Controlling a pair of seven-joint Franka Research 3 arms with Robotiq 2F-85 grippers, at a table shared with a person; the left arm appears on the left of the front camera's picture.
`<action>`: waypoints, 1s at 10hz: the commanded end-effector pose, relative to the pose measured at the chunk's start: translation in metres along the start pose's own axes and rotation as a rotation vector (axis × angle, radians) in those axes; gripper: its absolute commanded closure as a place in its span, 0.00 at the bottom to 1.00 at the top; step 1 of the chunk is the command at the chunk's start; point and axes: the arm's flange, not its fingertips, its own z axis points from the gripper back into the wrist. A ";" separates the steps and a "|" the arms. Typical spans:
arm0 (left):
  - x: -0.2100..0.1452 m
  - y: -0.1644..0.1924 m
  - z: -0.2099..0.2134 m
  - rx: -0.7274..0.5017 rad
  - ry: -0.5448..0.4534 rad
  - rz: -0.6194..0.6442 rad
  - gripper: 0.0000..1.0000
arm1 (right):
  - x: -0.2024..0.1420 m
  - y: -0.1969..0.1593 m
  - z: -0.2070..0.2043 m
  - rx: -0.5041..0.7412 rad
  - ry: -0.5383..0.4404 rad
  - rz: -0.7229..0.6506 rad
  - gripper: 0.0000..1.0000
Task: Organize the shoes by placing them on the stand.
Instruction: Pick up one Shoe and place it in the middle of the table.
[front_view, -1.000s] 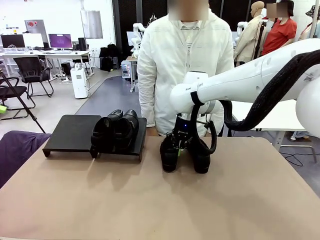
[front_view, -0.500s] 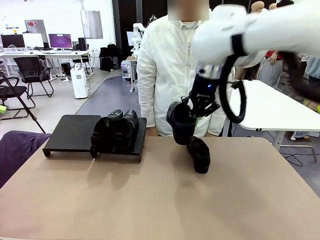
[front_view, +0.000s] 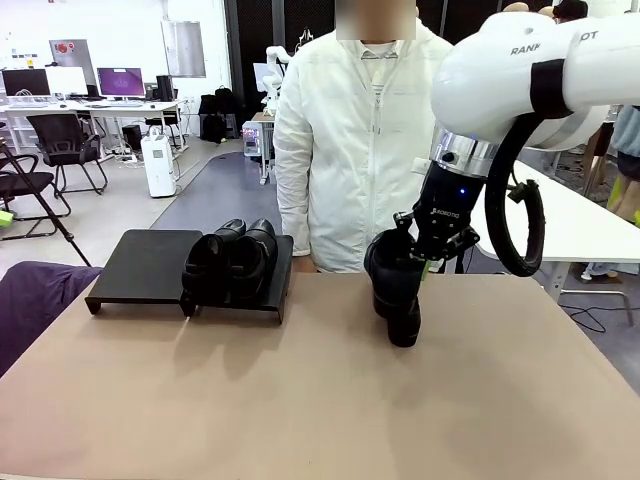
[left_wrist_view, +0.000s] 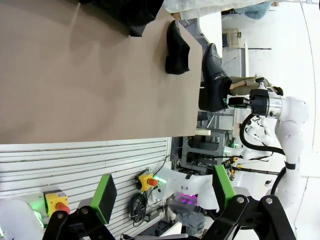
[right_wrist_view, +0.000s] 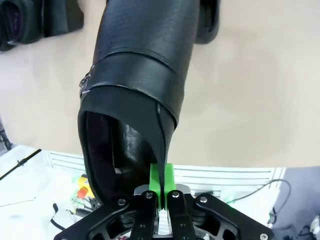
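My right gripper (front_view: 427, 262) is shut on the heel rim of a black shoe (front_view: 387, 270), which hangs toe-down above the table. In the right wrist view the green pads (right_wrist_view: 161, 186) pinch that shoe (right_wrist_view: 140, 85) by its back edge. A second black shoe (front_view: 404, 320) lies on the tabletop just below and behind the held one. Two more black shoes (front_view: 230, 262) rest on the right section of the black stand (front_view: 145, 265), whose left section is bare. My left gripper (left_wrist_view: 164, 192) is open, off the table's near side, far from the held shoe (left_wrist_view: 212, 80).
A person in a white jacket (front_view: 365, 130) stands at the table's far edge, between the stand and my right arm. The tan tabletop (front_view: 300, 400) stretches bare across the front. A dark purple cloth (front_view: 30, 300) lies off the left edge.
My right gripper has lifted one shoe off the table from beside its partner, raised it high, then carried it slightly right and lower. The other shoes have not moved.
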 end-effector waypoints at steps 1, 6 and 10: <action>0.000 -0.001 0.000 -0.021 0.004 -0.008 0.00 | -0.001 0.015 0.017 0.005 -0.021 0.031 1.00; 0.000 -0.001 0.000 -0.021 0.004 -0.008 0.00 | -0.064 0.067 -0.039 0.007 -0.040 0.086 1.00; 0.000 -0.001 0.000 -0.021 0.004 -0.008 0.00 | -0.146 0.121 -0.112 0.000 -0.093 0.069 1.00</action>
